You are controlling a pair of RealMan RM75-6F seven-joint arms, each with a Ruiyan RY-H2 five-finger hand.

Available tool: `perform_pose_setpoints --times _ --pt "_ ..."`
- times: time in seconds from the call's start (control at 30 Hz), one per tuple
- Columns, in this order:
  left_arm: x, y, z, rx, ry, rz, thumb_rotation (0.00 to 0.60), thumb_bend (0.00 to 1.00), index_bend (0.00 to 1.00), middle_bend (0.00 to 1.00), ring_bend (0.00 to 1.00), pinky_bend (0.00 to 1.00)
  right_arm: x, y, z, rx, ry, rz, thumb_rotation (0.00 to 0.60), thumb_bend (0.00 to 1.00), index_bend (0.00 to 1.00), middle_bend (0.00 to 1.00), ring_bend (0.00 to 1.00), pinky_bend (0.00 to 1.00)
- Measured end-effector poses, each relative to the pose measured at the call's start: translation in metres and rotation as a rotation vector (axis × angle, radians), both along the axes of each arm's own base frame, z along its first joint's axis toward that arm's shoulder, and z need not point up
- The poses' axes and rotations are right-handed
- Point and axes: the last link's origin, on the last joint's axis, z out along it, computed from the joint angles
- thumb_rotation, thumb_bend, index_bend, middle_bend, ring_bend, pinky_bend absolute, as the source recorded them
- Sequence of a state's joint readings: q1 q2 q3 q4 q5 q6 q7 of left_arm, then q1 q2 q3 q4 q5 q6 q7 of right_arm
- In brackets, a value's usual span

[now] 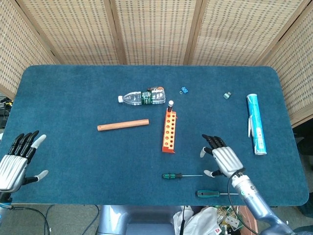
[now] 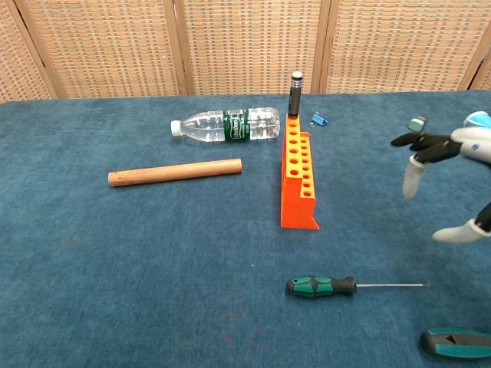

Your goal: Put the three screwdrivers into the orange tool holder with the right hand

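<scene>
We see a teal-blue table (image 1: 73, 88), our bright orange tool holder (image 1: 168, 132), green-and-black-handled screwdrivers (image 2: 321, 287), tan wooden dowel (image 1: 122, 125), green-labelled clear bottle (image 1: 143, 97), beige woven screens (image 1: 151, 29).

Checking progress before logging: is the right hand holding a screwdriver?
No, the right hand hangs open above the table, while both green-handled screwdrivers lie loose on the cloth.

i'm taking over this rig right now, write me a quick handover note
Right hand: open, empty, hovering right of the holder, just above the two loose screwdrivers.
Left hand: open, idle at the table's left edge.
Done: one screwdriver stands in the holder's far end slot.
Left: the small green screwdriver lies in front of the holder; the bigger one lies near the front edge. Both need picking up and slotting with the right hand.
</scene>
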State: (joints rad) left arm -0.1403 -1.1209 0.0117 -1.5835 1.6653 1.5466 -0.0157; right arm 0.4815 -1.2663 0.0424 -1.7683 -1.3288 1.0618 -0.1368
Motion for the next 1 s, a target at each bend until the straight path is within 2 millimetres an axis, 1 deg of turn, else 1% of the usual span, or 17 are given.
perform_pose_setpoints --times 0.33,0.43,0.67,0.83,1.0 --pt "-0.001 0.0 0.001 0.003 -0.003 0.004 0.6 0.0 0.0 0.0 0.0 0.0 0.016 0.006 -0.047 0.079 0.049 0.039 0.6 0.2 0.45 0.0 0.0 0.0" --pt "-0.001 0.001 0.001 0.001 -0.003 0.006 0.6 0.0 0.0 0.0 0.0 0.0 0.021 0.008 -0.057 0.1 0.052 0.046 0.6 0.21 0.45 0.0 0.0 0.0" --pt "-0.002 0.002 0.001 0.0 -0.001 0.011 0.6 0.0 0.0 0.0 0.0 0.0 0.032 0.011 -0.075 0.14 0.057 0.077 0.6 0.21 0.45 0.0 0.0 0.0" --pt "-0.002 0.003 0.0 0.001 0.0 0.014 0.6 0.0 0.0 0.0 0.0 0.0 0.044 0.008 -0.086 0.147 0.056 0.103 0.6 0.21 0.45 0.0 0.0 0.0" --pt "-0.003 0.004 0.001 0.003 -0.001 0.016 0.6 0.0 0.0 0.0 0.0 0.0 0.046 0.005 -0.094 0.149 0.074 0.103 0.6 0.21 0.45 0.0 0.0 0.0"
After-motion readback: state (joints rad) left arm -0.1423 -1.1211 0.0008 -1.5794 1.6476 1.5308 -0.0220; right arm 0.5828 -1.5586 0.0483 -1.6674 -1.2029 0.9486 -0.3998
